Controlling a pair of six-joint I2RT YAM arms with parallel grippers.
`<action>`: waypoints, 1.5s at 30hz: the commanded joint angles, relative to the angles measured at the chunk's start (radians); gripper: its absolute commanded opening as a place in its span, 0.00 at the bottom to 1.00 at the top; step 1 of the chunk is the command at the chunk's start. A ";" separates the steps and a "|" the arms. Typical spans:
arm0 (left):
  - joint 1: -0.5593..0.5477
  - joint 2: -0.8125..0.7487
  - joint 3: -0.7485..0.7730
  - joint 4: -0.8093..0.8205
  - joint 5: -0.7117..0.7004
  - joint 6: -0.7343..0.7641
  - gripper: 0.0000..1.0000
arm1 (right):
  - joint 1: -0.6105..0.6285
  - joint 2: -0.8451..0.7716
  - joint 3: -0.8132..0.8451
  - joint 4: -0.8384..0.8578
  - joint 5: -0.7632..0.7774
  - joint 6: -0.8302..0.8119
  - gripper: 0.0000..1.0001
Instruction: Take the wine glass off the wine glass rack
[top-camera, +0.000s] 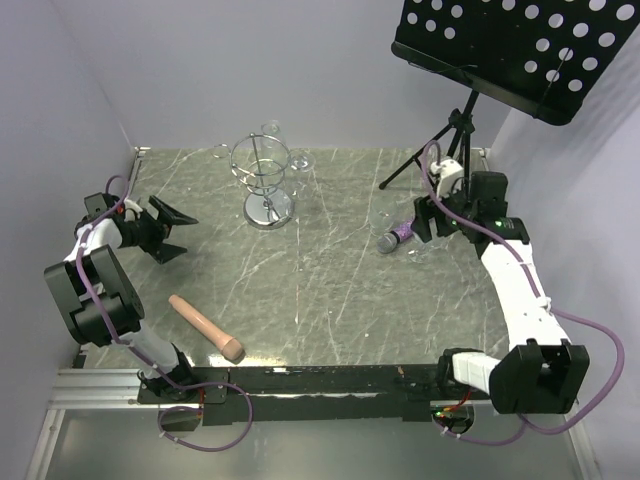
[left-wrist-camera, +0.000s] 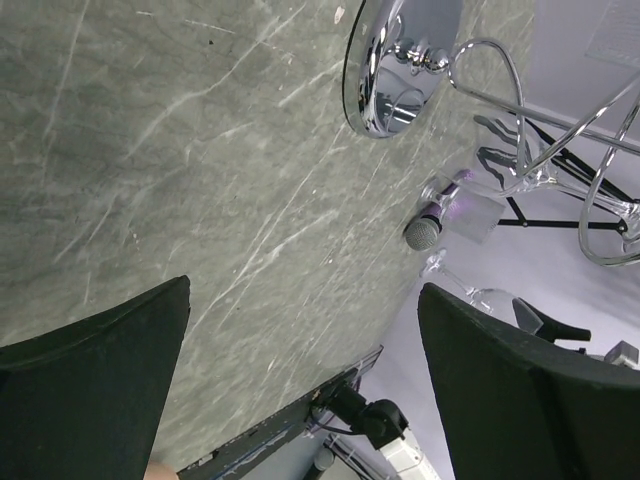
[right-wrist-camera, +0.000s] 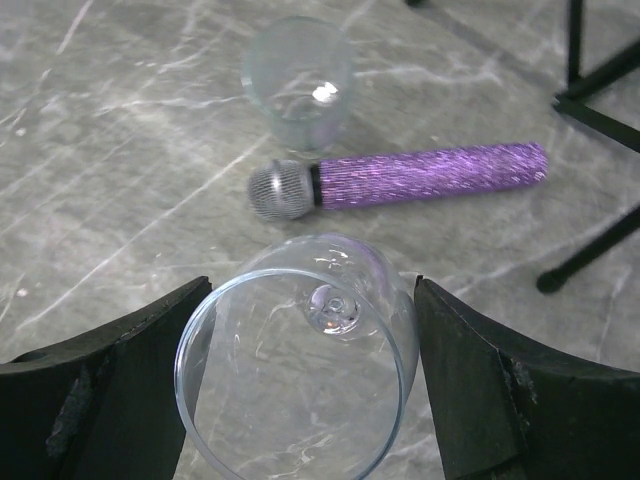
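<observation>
Microphone (top-camera: 397, 236) right of rack (top-camera: 265, 185) (well apart)

— Arm casings?
— Left arm (top-camera: 150, 345) and right arm (top-camera: 515, 280): white shells, with black blocky joint housings behind the jaws. Green light (top-camera: 497, 222) on the right.
— Cabling?
— Purple cable (top-camera: 205, 447) looped along each arm.
— Jaws?
— Left gripper (left-wrist-camera: 305, 288), right gripper (right-wrist-camera: 312, 290): broad matt-black wedge fingers (right-wrist-camera: 500, 390), edges scuffed.
</observation>
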 joint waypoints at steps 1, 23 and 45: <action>0.012 -0.008 0.039 0.008 -0.005 0.021 1.00 | -0.069 0.011 -0.003 0.147 -0.024 0.046 0.41; 0.015 -0.063 -0.013 0.041 -0.027 0.010 1.00 | -0.181 0.155 0.000 0.252 -0.042 0.101 0.42; 0.015 -0.064 -0.004 0.051 -0.017 -0.002 1.00 | -0.189 0.232 0.051 0.232 -0.033 0.148 0.55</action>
